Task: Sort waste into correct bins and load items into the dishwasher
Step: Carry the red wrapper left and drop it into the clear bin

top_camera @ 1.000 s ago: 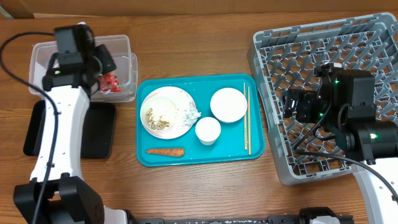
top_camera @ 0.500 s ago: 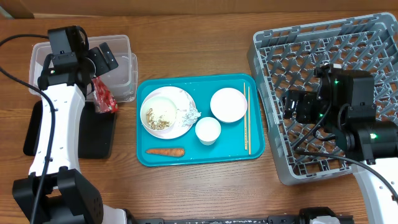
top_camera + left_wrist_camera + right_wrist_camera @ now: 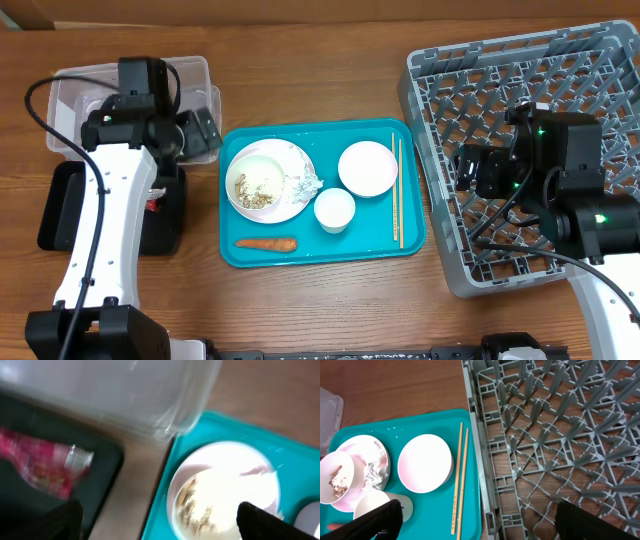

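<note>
Red wrapper (image 3: 41,467), print blurred, on black tray (image 3: 100,491); left end effector (image 3: 162,522), right end effector (image 3: 487,520) both apart.

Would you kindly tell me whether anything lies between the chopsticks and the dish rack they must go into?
Nothing visible does. The chopsticks lie at the teal tray's right edge, beside the dish rack; only the tray's rim and the rack's own wall separate them.

The red snack wrapper (image 3: 42,467) lies flat in the black tray (image 3: 100,485), just beside the clear tub (image 3: 80,85). The plate (image 3: 295,160) carries food scraps (image 3: 250,195) and crumpled foil (image 3: 305,186). The upright bowl (image 3: 367,168), upright cup (image 3: 334,210), parallel chopsticks (image 3: 396,190) and carrot (image 3: 266,242) lie between the tub and the grey dish rack (image 3: 520,70).
</note>
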Action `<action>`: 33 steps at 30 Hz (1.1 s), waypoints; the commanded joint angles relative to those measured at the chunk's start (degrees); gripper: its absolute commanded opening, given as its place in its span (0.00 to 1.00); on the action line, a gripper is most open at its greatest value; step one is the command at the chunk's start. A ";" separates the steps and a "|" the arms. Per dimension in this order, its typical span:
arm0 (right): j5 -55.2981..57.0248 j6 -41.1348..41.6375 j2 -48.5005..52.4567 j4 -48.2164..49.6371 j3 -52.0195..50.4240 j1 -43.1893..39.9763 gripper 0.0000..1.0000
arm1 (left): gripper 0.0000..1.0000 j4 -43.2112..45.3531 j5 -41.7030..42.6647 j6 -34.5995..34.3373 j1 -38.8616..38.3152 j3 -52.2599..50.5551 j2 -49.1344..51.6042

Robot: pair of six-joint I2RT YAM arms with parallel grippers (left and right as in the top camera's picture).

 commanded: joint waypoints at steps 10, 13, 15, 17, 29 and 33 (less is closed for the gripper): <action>-0.37 -0.02 -0.35 -0.37 1.55 -0.02 1.00 | 1.00 -11.93 -8.87 -25.29 5.22 0.33 -3.72; -0.37 -0.02 -0.35 -0.55 1.55 -0.02 1.00 | 0.99 -12.59 -10.21 -33.44 7.69 -1.60 -3.72; -0.37 -0.04 -0.35 -0.98 1.55 -0.02 1.00 | 1.00 -10.29 -9.84 -37.62 10.32 -4.98 -3.72; -0.35 -0.04 -0.35 -1.27 1.55 -0.02 1.00 | 1.00 -7.50 -9.70 -38.18 12.13 -7.98 -3.72; -0.37 -0.04 -0.35 -1.60 1.55 -0.02 1.00 | 0.94 14.23 -9.94 -35.89 17.14 -21.66 -3.08; -0.37 -0.02 -0.35 -1.62 1.55 -0.02 1.00 | 0.90 16.37 -9.92 -36.00 17.14 -23.15 -1.53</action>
